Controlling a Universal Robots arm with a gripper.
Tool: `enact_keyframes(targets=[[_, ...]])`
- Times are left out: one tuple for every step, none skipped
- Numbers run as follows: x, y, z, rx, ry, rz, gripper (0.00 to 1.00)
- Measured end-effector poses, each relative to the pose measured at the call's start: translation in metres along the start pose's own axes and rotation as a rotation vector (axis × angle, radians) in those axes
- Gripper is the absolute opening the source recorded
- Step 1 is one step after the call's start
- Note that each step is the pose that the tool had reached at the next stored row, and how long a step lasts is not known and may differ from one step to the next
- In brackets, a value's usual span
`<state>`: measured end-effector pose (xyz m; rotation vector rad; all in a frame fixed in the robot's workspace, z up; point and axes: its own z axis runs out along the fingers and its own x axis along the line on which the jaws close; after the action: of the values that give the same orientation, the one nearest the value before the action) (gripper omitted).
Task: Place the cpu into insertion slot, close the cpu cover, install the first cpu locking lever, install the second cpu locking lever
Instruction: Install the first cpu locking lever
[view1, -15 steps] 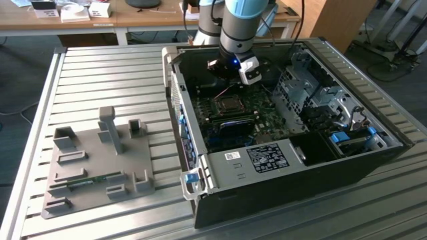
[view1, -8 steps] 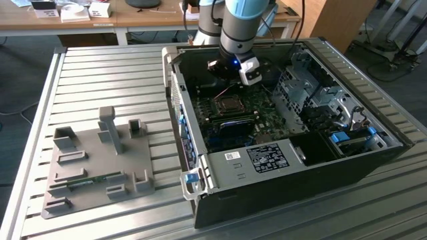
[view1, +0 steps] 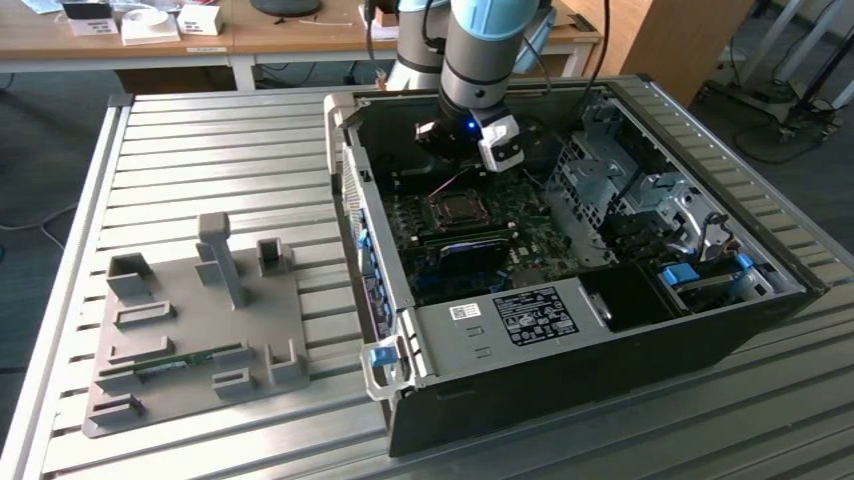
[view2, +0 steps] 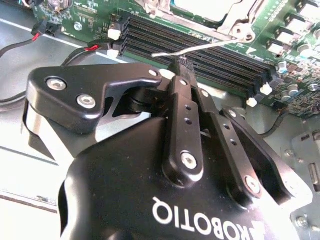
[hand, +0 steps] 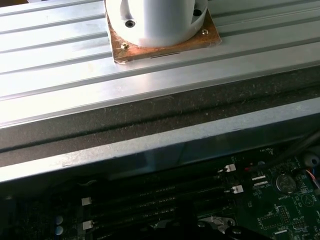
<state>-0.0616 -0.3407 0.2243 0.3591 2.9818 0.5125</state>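
Cpu: the cpu (view2: 202, 5) sits in its socket on the green motherboard (view2: 295, 30), inside the open computer case (view1: 587, 370).
Cpu cover: the cpu cover (view2: 234, 24) lies flat around the chip, whose pale top shows through the window.
Locking lever: a thin silver locking lever (view2: 210, 46) runs from the socket corner out across the memory slots (view2: 220, 67). Its free end lies just beyond the fingertips.
Gripper: the gripper (view2: 180, 65) has its black fingers drawn together at the tips, right by the lever. They do not pinch it.
Close by: red-and-black cables (view2: 40, 30) lie beside the slots. In the first wrist view the case wall (hand: 150, 145) stands between the board and the table.
In the case: a metal drive cage (view1: 627, 190) is on the exterior view's right and a labelled grey shroud (view1: 534, 315) near the front.
Arm: the arm (view1: 474, 60) comes straight down into the case, its wrist above the socket, with the gripper's silver finger linkage at its side.
Outside: the case lies on a slatted metal table (view1: 200, 170). A grey fixture (view1: 200, 320) holding a memory stick (view1: 174, 362) is on the exterior view's left, and a wooden desk (view1: 267, 35) stands behind.
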Motion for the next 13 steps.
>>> enact_keyframes(targets=[[0.0000, -0.0001, 0.0001, 0.0000, 0.0000, 0.000, 0.11], [-0.0001, -0.0003, 0.0002, -0.0003, -0.0001, 0.000, 0.11], [0.0000, -0.0005, 0.0001, -0.0003, -0.0001, 0.000, 0.11], [0.0001, -0.0007, 0.0000, -0.0003, -0.0002, 0.000, 0.11], [0.0002, -0.0008, 0.0000, -0.0003, -0.0001, 0.000, 0.11], [0.0005, -0.0009, 0.0001, -0.0004, -0.0003, 0.000, 0.11], [0.0007, -0.0012, 0.0004, -0.0004, -0.0004, 0.000, 0.11], [0.0008, -0.0015, 0.0009, -0.0004, -0.0005, 0.000, 0.11], [0.0009, -0.0017, 0.0015, -0.0004, -0.0006, 0.000, 0.11], [0.0011, -0.0020, 0.0021, -0.0004, -0.0008, 0.000, 0.11], [0.0012, -0.0023, 0.0026, -0.0003, -0.0008, 0.000, 0.11], [0.0012, -0.0025, 0.0033, -0.0004, -0.0008, 0.000, 0.11], [0.0012, -0.0027, 0.0040, -0.0003, -0.0008, 0.000, 0.11]])
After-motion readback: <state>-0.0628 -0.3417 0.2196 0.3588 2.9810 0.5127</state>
